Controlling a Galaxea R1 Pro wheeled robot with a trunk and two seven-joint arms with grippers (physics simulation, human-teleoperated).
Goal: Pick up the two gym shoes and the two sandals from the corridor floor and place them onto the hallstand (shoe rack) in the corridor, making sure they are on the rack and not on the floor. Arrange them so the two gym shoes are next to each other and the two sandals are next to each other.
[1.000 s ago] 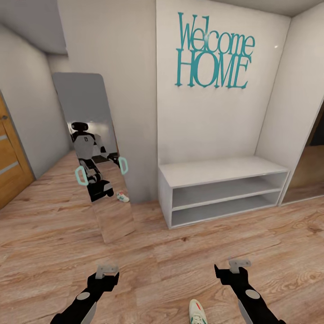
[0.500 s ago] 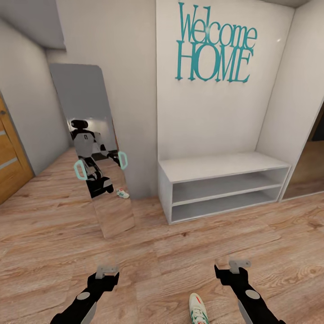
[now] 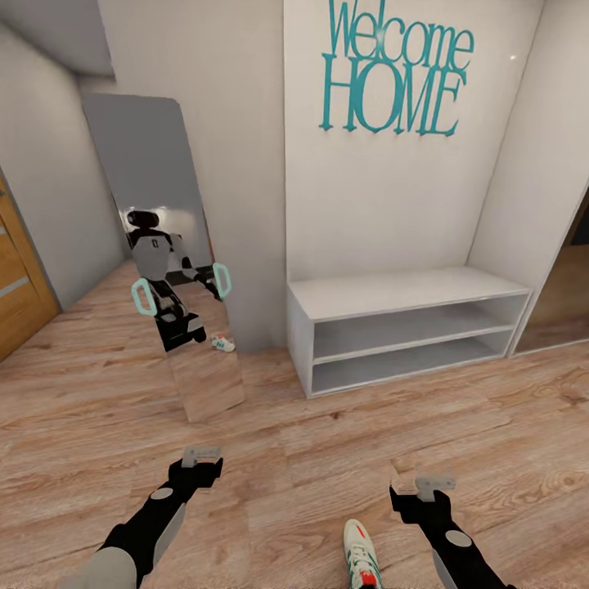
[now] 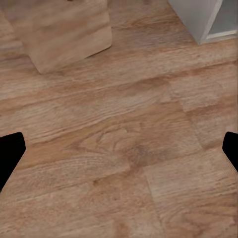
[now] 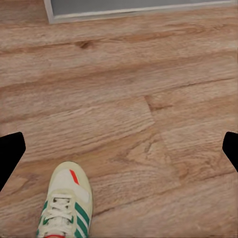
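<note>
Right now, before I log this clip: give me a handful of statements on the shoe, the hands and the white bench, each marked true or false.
1. A gym shoe lies on the floor between the two arms. True.
2. The right hand is shut on the shoe. False: it is open and empty, the shoe lying apart from it.
3. The white bench has shoes on its shelves. False: both shelves are bare.
4. A mirror leans on the wall left of the bench. True.
5. The left hand holds a sandal. False: it is open over bare floor.
</note>
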